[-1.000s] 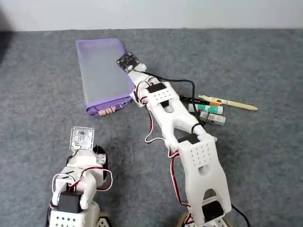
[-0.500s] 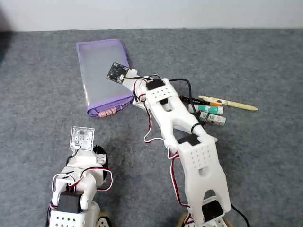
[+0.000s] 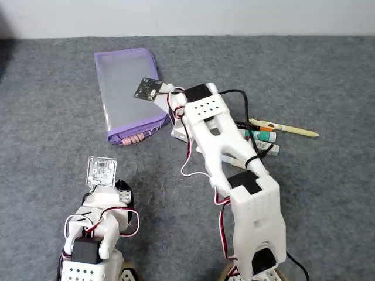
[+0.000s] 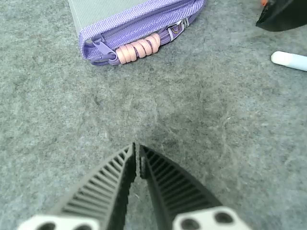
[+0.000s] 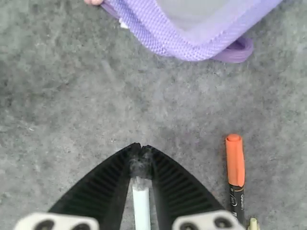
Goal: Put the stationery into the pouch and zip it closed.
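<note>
The purple mesh pouch [image 3: 126,91] lies flat at the far left of the grey mat; its zipper edge with a pink coiled cord [image 4: 139,48] faces the arms. My right gripper [image 5: 140,153] is shut just short of the pouch's near corner [image 5: 192,28]. A white pen [image 5: 141,203] shows in the gap behind its fingertips and seems to lie on the mat [image 4: 290,60]. An orange-capped marker [image 5: 234,165] lies beside it. More pens [image 3: 266,137] sit to the right of the right arm. My left gripper [image 4: 137,154] is shut and empty, low over the mat, short of the pouch.
The right arm [image 3: 220,137] stretches across the middle of the mat and covers part of the pen pile. The left arm [image 3: 99,216] is folded at the near left. A pale wall [image 3: 187,17] bounds the mat's far edge.
The right arm's wrist has come back toward the near side, beside the pouch's near right corner, and its elbow has shifted right. The left arm and the pouch have not moved.
</note>
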`<state>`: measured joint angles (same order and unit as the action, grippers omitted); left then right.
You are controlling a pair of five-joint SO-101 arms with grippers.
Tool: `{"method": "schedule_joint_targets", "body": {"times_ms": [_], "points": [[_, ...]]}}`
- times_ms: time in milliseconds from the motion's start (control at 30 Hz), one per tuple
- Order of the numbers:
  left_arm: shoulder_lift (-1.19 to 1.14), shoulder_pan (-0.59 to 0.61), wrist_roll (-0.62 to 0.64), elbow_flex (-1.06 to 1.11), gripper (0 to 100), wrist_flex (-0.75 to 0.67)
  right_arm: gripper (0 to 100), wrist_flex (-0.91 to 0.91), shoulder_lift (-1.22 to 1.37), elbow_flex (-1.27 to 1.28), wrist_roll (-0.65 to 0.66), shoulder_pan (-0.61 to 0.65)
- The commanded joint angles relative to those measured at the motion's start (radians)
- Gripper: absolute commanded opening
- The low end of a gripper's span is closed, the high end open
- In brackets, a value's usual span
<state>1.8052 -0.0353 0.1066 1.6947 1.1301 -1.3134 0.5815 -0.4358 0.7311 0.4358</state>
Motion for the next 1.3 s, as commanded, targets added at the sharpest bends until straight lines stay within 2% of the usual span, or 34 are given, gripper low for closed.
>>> {"method": "schedule_joint_targets", "body": {"times_ms": [0, 67, 133, 333, 400, 533, 667, 1267], "points": [[0.002, 0.008, -0.005, -0.01, 1, -0.021, 1.2, 0.104, -0.044, -0.014, 0.012, -0.028], [0.002, 0.008, -0.005, -0.01, 1, -0.021, 2.0, 0.189, -0.019, -0.014, 0.012, -0.033], [0.002, 0.008, -0.005, -0.01, 1, -0.021, 6.9, 0.252, 0.016, -0.014, 0.012, -0.041], [0.002, 0.008, -0.005, -0.01, 1, -0.021, 38.8, 0.392, 0.125, -0.014, 0.014, -0.047], [0.002, 0.008, -0.005, -0.01, 1, -0.021, 45.2, 0.42, 0.157, -0.014, 0.051, -0.045], [0.002, 0.008, -0.005, -0.01, 1, -0.021, 43.5, 0.49, 0.211, -0.014, 0.199, -0.045], [0.002, 0.008, -0.005, -0.01, 1, -0.021, 40.3, 0.564, 0.237, -0.014, 0.262, -0.039], [0.002, 0.008, -0.005, -0.01, 1, -0.021, 40.1, 0.582, 0.246, -0.008, 0.269, 0.067]]}}
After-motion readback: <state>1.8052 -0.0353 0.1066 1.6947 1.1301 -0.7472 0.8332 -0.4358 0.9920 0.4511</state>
